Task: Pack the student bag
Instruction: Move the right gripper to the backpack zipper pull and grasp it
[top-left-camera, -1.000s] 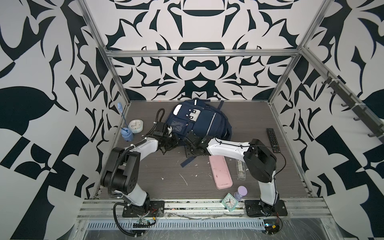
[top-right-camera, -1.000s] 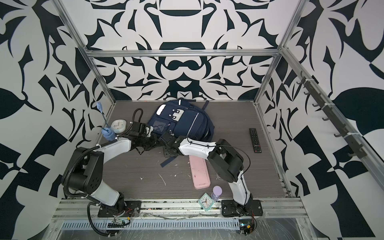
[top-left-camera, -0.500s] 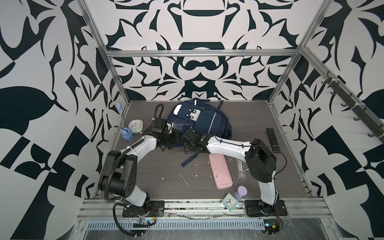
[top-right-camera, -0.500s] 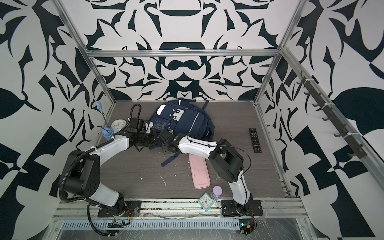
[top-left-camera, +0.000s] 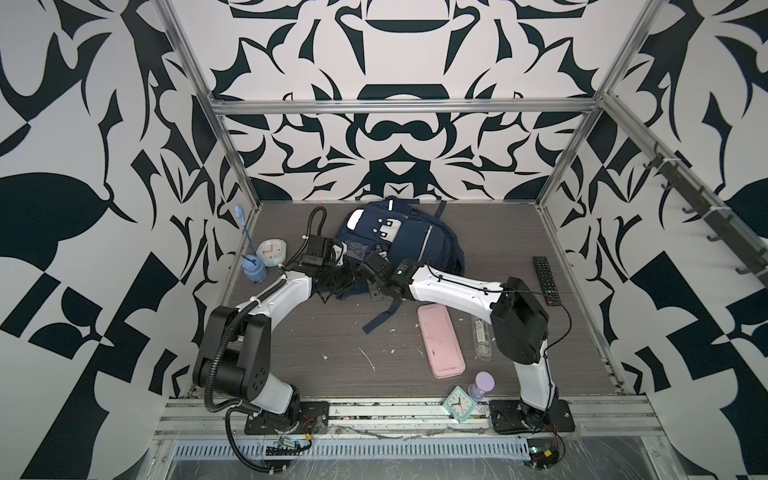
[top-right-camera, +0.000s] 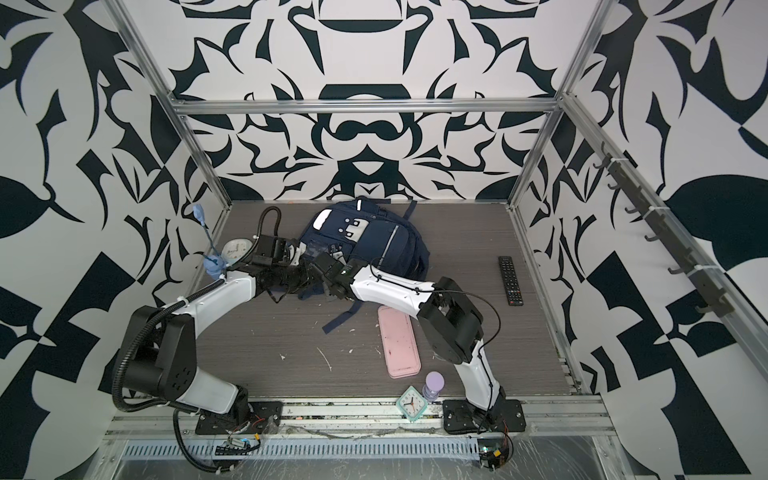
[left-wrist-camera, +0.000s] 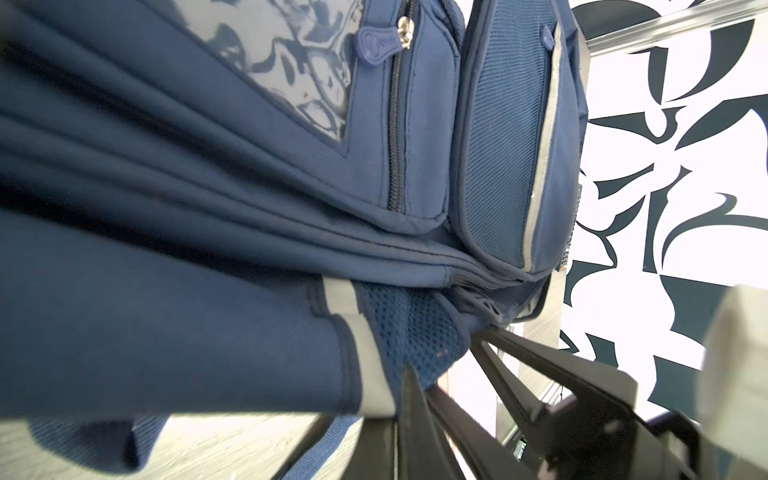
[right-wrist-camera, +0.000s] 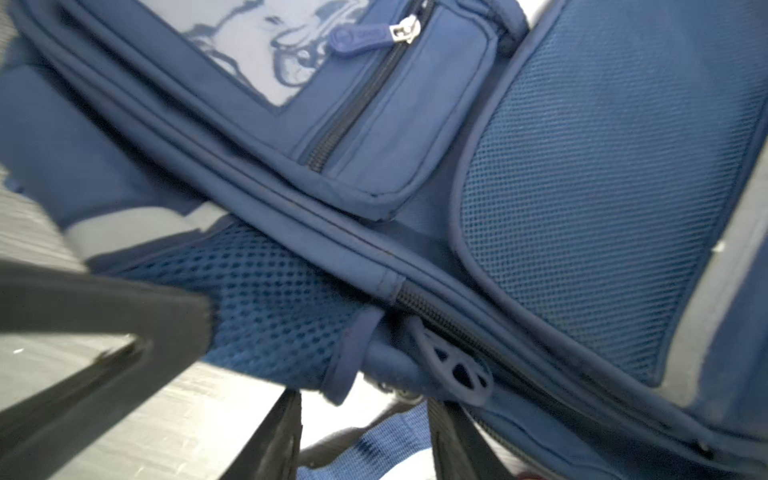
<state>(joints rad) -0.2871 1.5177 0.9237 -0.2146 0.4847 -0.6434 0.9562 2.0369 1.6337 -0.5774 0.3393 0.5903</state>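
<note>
At the far left of the worktop (top-left-camera: 324, 332), a round white clock (top-left-camera: 271, 251) and a small blue bottle (top-left-camera: 254, 272) are sitting just beside each other, not yet packed. Next along, the left hand (left-wrist-camera: 440, 357) is reaching in low at the near edge of the student bag (top-left-camera: 415, 245), which is lying front-up at the back of the worktop, near the middle. This hand is clamped fully down and appears to be pinching the mesh padding at the bag's edge.

The right hand (right-wrist-camera: 363, 399) is hovering just beside it with its fingers partly apart and nothing between them. The blue zip pull (right-wrist-camera: 455, 374) is hanging just above one fingertip. Where it shows, the main zip is looking closed.

Further right, a pink case (top-left-camera: 440, 341) and a black remote (top-left-camera: 546, 280) are waiting on the worktop.

The risks are looking plain enough. The left hand is gripping thin, soft mesh, so a tug could be pulling it free and letting the bag slide. The right hand could be closing on the loose strap webbing below rather than the pull. With both hands working this close together, they could also be knocking into each other.
</note>
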